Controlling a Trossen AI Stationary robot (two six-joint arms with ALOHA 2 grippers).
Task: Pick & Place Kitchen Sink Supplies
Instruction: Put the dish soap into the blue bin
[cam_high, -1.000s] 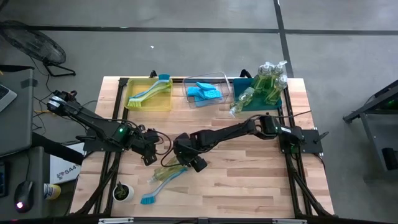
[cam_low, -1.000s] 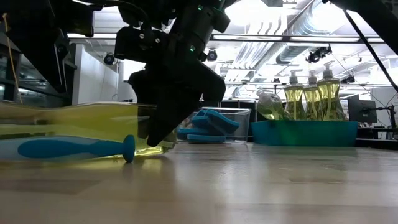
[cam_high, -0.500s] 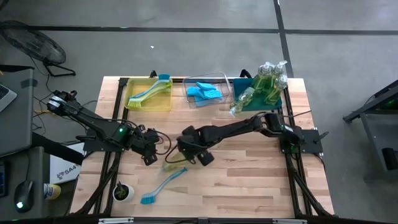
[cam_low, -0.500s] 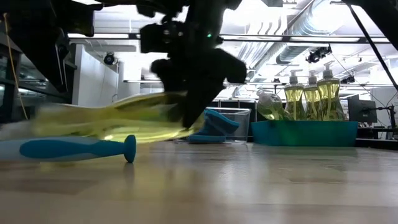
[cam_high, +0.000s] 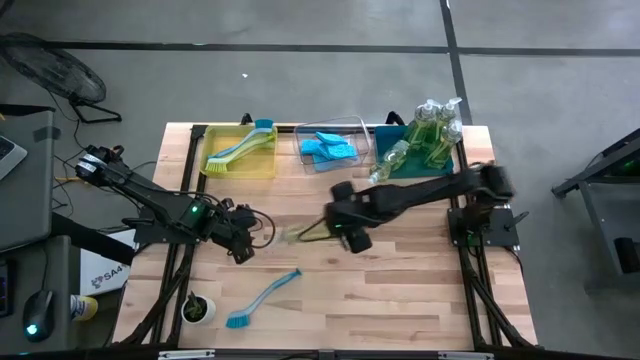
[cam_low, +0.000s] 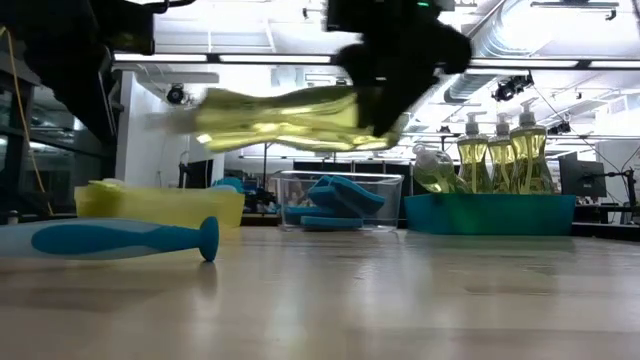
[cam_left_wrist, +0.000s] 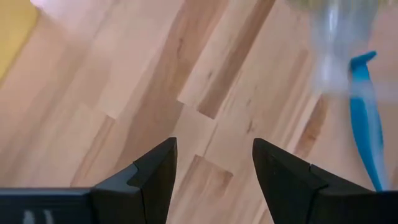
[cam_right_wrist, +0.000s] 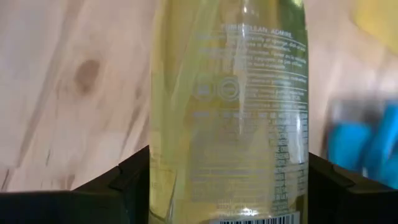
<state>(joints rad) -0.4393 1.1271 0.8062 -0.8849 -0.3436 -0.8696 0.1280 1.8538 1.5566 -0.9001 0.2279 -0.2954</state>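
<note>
My right gripper (cam_high: 343, 228) is shut on a clear yellow-green soap bottle (cam_low: 290, 118), which hangs over the middle of the table and fills the right wrist view (cam_right_wrist: 230, 112). A blue long-handled dish brush (cam_high: 262, 298) lies flat on the table nearer the front; it also shows in the low view (cam_low: 120, 238). My left gripper (cam_left_wrist: 214, 168) stands open over bare wood left of centre (cam_high: 240, 250), with nothing between its fingers. My right gripper pinches the bottle's wide labelled body (cam_right_wrist: 230, 186), close to the barcode, between its two fingers (cam_right_wrist: 134, 180). The fingers slant down from above and lie across the bottle. The bottle is lifted clear, nearly level, its narrow end (cam_low: 205, 108) toward the table's left.
Along the far edge stand a yellow bin (cam_high: 240, 165) holding a brush, a clear bin (cam_high: 300, 150) with blue sponges, and a teal bin (cam_high: 385, 140) with more soap bottles. A small potted plant (cam_high: 198, 308) sits at the near left corner.
My right gripper has risen and gone toward the table's right and far side, carrying the soap bottle. The bottle lay on the table beside the blue brush and now hangs clear, nearly level. The brush has stayed where it was.
</note>
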